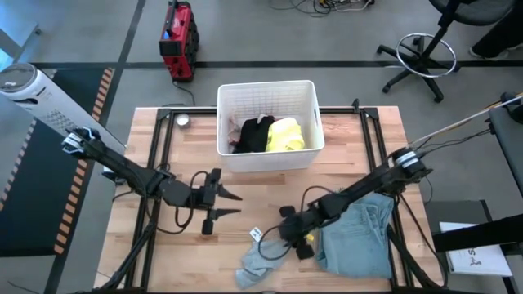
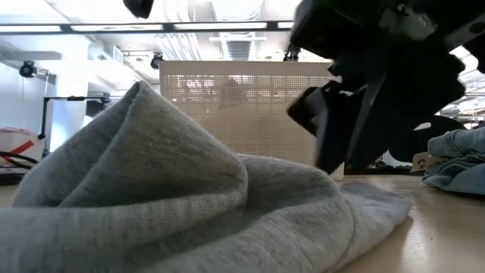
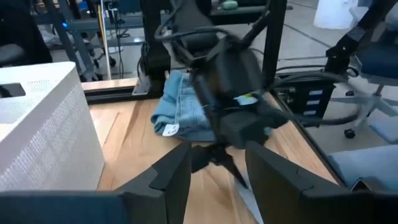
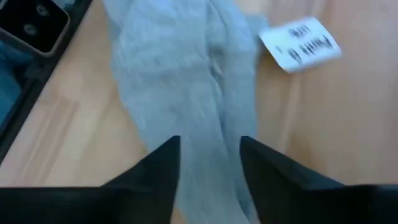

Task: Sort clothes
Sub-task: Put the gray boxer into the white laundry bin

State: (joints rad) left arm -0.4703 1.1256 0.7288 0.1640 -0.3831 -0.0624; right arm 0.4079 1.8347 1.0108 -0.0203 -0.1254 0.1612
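Overhead arrangement of the wooden desk (image 1: 188,253). A white slatted basket (image 1: 267,155) stands at the far middle and holds a black garment (image 1: 253,135) beside a bright yellow top (image 1: 286,135), with a sliver of maroon fabric (image 1: 234,145) at the black piece's edge. The left pincer (image 1: 225,204) hovers in front of the basket, fingers partly open and holding nothing. The right pincer (image 1: 286,239) sits low over the near middle, its fingers (image 4: 155,180) apart on either side of a grey garment (image 1: 263,261) crumpled flat on the desk; a white tag (image 4: 300,43) lies just beside that fabric. Light blue jeans (image 1: 359,237) lie folded near the right arm.
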